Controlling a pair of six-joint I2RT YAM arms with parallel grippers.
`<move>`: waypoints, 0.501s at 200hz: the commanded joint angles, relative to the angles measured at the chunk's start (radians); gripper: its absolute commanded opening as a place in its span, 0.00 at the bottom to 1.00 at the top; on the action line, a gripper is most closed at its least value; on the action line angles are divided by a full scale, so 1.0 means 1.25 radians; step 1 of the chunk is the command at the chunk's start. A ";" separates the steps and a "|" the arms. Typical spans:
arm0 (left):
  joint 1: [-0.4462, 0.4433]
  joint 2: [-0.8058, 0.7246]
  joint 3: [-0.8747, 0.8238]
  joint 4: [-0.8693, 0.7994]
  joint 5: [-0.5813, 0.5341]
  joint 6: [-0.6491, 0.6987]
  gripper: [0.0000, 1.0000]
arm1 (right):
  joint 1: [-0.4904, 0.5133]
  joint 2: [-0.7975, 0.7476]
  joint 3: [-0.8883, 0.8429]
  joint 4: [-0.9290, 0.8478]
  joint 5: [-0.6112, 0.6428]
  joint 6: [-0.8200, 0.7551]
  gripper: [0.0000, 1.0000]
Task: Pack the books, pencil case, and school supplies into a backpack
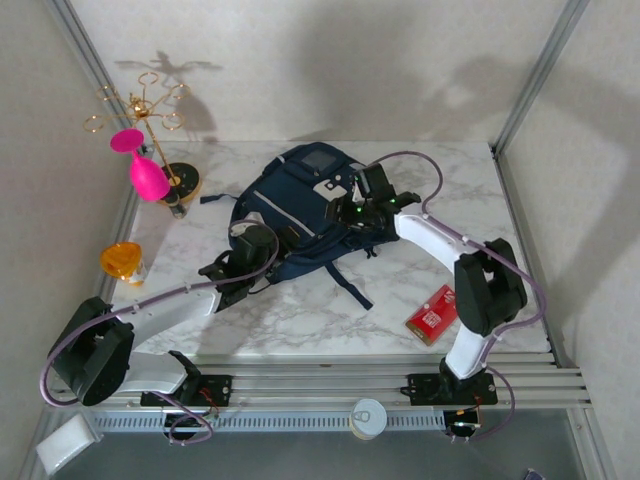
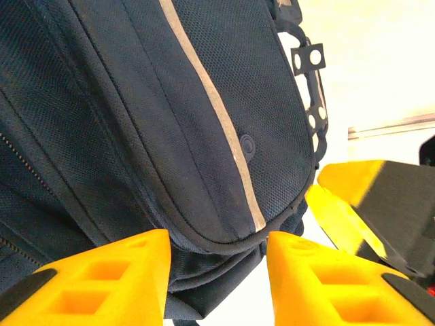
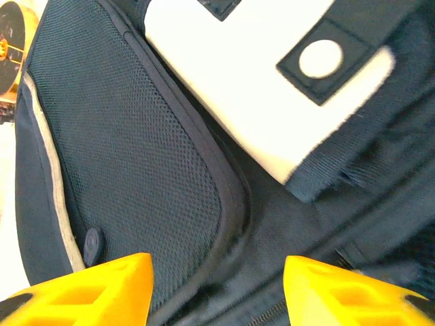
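On the marble table (image 1: 300, 315), the navy backpack (image 1: 300, 215) is flanked by both grippers. The left gripper (image 2: 217, 248) is held with jaws parted at its lower edge. The right gripper (image 3: 217, 272) is likewise parted over its front, with nothing clamped. The red pack (image 1: 433, 312) is seen near the front edge, well apart from the backpack.

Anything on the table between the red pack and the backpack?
Nothing solid: bare marble lies between the red pack and the backpack, apart from a dark strap trailing off the bag toward it. The right arm arches above that stretch.
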State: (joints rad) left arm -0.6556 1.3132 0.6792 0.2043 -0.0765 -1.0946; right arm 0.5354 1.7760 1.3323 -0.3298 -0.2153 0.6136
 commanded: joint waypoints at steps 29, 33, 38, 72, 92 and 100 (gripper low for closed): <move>-0.018 0.028 0.040 -0.037 -0.017 0.037 0.43 | 0.000 0.070 0.062 0.050 -0.089 0.038 0.41; -0.019 0.029 0.040 -0.039 -0.017 0.039 0.43 | -0.001 0.077 0.065 0.051 -0.094 0.036 0.40; -0.019 0.029 0.042 -0.039 -0.015 0.040 0.43 | -0.001 0.082 0.070 0.048 -0.096 0.036 0.38; -0.018 0.030 0.049 -0.053 -0.014 0.064 0.48 | 0.000 0.078 0.055 0.076 -0.115 0.050 0.19; -0.019 0.013 0.045 -0.090 -0.015 0.070 0.58 | 0.002 0.060 0.023 0.100 -0.126 0.069 0.10; -0.019 -0.001 0.035 -0.095 -0.011 0.067 0.60 | 0.007 0.050 -0.001 0.126 -0.138 0.086 0.06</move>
State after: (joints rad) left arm -0.6727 1.3453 0.7124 0.1516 -0.0761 -1.0325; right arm 0.5282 1.8740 1.3834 -0.2821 -0.3195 0.6857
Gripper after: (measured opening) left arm 0.571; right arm 0.113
